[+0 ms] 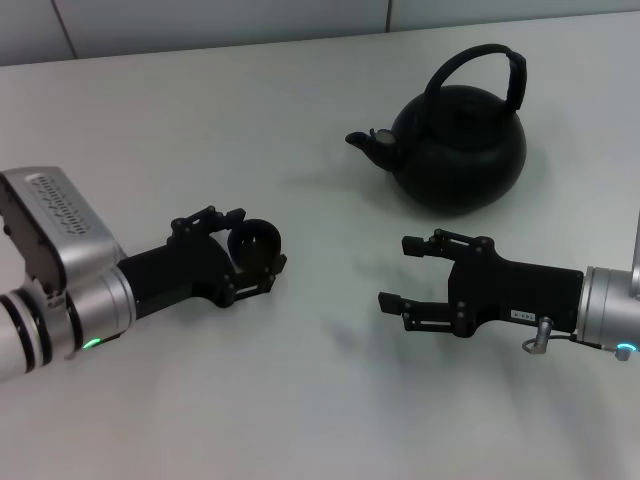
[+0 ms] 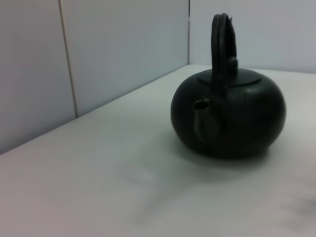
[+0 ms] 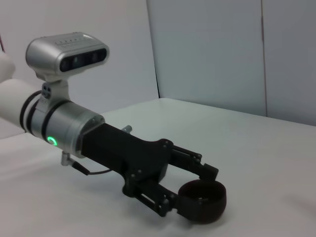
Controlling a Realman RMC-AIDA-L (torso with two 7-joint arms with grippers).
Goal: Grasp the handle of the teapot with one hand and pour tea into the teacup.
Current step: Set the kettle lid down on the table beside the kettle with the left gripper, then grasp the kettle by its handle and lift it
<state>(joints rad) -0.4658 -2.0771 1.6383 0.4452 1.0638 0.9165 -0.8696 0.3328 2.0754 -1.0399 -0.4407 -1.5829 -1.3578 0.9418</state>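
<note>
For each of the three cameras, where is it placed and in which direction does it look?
Head view: above, looking down at the table; shows left gripper around the teacup, open right gripper, teapot.
Left wrist view: low, facing the teapot's spout and handle; no arm visible.
Right wrist view: faces the left gripper and teacup.
Shared: teapot, teacup.

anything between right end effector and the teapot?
Nothing. In the head view only bare table separates the open right end effector from the teapot. The teacup sits off in the left end effector.
</note>
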